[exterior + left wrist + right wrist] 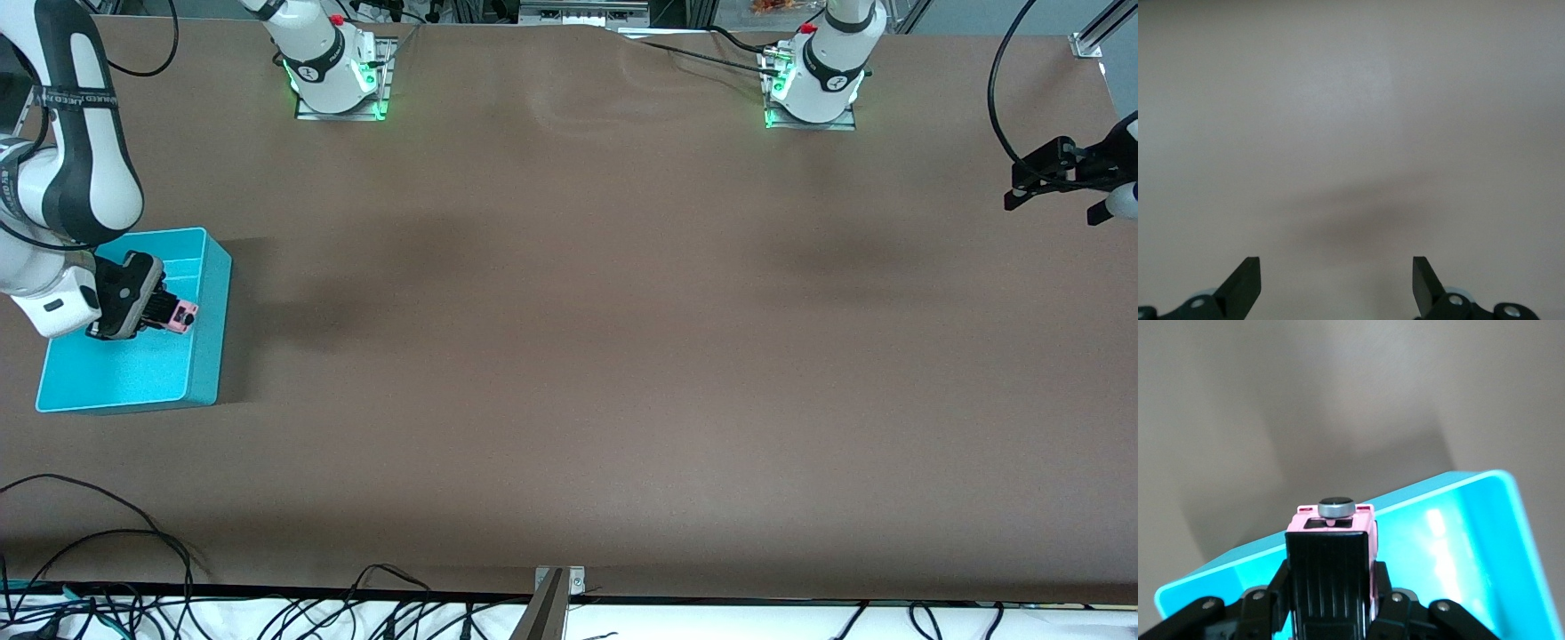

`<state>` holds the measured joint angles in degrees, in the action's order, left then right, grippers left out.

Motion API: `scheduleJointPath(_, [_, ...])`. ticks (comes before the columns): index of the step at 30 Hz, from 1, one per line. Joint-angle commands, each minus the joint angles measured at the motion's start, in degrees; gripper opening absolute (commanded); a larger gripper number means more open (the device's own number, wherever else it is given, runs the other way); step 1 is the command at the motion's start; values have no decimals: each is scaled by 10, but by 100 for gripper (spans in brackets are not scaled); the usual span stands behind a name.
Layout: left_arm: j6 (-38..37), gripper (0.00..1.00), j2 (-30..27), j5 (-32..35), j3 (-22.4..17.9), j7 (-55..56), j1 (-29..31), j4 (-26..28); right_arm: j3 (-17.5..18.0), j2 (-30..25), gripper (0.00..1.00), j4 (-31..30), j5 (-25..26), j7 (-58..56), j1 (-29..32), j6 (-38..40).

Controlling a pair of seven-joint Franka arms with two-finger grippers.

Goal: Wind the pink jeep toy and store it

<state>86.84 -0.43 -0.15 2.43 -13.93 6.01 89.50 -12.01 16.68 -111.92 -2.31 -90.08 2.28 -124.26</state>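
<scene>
right gripper clamped tight on the pink jeep toy, holding it in the air over the turquoise bin at the right arm's end of the table; left gripper waits, fingers spread wide, holding nothing.

Pink-and-black jeep toy, turquoise bin, brown table.

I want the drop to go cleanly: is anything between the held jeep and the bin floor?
Nothing visible. The right gripper is shut on the pink jeep toy, over the open turquoise bin; the bin floor that shows is bare.
</scene>
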Motion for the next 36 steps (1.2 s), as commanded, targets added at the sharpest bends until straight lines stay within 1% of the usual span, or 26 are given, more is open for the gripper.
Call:
scheduleJointPath(1, [-13,100,5,-8,3,6,1,-18,-1,-8,15,-10,-1,-32,5,17])
scheduleJointPath(8, [-13,100,5,-8,2,6,1,-18,-1,2,15,-33,-1,-67,36,-7])
scheduleJointPath(14, [-14,100,6,-8,2,6,2,-18,0,15,15,-35,-2,-95,62,-20])
scheduleJointPath(20, [-14,100,5,-8,3,6,1,-18,1,29,15,-37,-4,-114,74,-30])
scheduleJointPath(24, [-14,100,5,-8,2,6,1,-18,4,49,15,-38,-35,-133,86,-32])
scheduleJointPath(28, [-15,100,5,-8,2,6,1,-18,6,66,15,-40,-60,-156,85,-54])
scheduleJointPath(31, [-15,100,5,-8,2,6,1,-17,16,71,17,-48,-62,-164,86,-71])
scheduleJointPath(36, [-15,100,5,-8,2,6,1,-17,17,72,23,-54,-62,-165,85,-75])
